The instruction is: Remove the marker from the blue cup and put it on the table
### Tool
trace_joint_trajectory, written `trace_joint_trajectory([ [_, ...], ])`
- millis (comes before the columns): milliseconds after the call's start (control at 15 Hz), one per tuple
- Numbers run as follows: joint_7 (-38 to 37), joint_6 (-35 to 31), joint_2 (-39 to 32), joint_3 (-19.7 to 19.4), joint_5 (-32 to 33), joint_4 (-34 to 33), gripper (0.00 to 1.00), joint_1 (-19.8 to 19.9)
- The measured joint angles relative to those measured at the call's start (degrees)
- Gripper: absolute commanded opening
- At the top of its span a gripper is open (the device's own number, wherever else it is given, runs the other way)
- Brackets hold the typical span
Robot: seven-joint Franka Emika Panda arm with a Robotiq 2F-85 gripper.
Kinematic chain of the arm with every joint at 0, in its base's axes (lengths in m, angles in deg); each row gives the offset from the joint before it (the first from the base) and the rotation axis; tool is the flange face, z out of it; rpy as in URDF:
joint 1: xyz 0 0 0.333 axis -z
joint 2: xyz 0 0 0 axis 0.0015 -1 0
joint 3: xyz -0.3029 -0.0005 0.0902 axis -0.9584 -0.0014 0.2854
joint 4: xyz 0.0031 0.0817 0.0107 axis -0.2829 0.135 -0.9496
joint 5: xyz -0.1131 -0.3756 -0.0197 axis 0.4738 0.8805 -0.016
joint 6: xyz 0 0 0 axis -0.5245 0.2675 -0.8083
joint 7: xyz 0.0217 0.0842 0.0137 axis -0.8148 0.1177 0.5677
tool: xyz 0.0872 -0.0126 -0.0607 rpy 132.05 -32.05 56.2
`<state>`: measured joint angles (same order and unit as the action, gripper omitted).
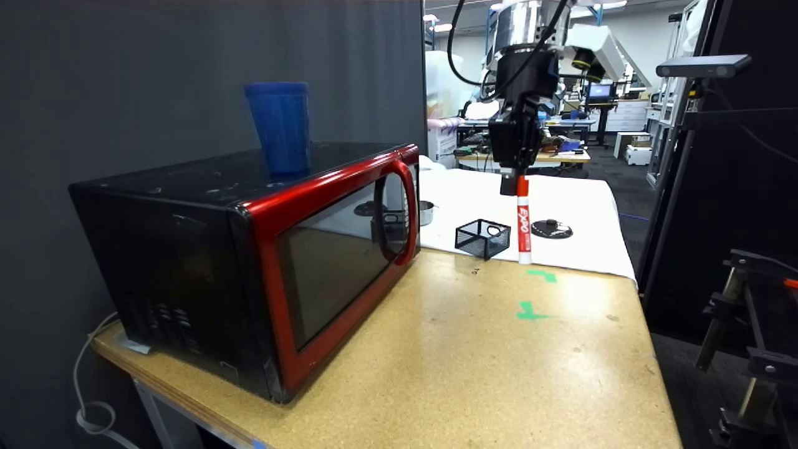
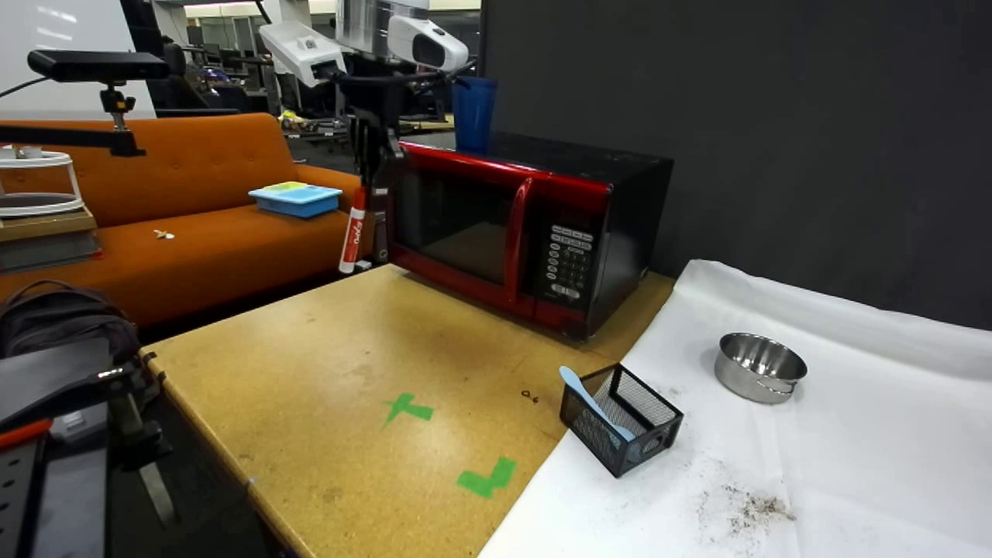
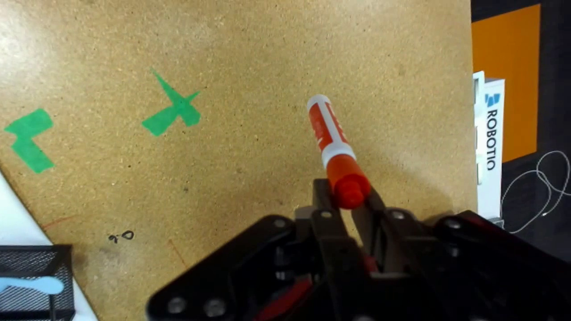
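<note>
Pinching marker (image 3: 332, 147) by its capped end in wrist view: end effector (image 3: 348, 194), narrow. In an exterior view: hangs near-upright, apart from cup (image 1: 280, 128) on microwave (image 1: 246, 272). In an exterior view: tilted, above bench (image 2: 310, 372). Probably light, stiff, slick; mid-barrel should hold steadier.

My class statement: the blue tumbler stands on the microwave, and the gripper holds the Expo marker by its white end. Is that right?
Wrong end: the wrist view shows the gripper holding the Expo marker by its red cap. The blue tumbler stands on the microwave.
</note>
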<state>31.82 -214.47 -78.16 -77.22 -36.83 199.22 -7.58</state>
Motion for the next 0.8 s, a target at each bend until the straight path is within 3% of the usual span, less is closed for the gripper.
trace_joint_trajectory([
  [800,7.4,-7.9,-17.7,0.5,-0.8,-6.1,0.04,3.4],
])
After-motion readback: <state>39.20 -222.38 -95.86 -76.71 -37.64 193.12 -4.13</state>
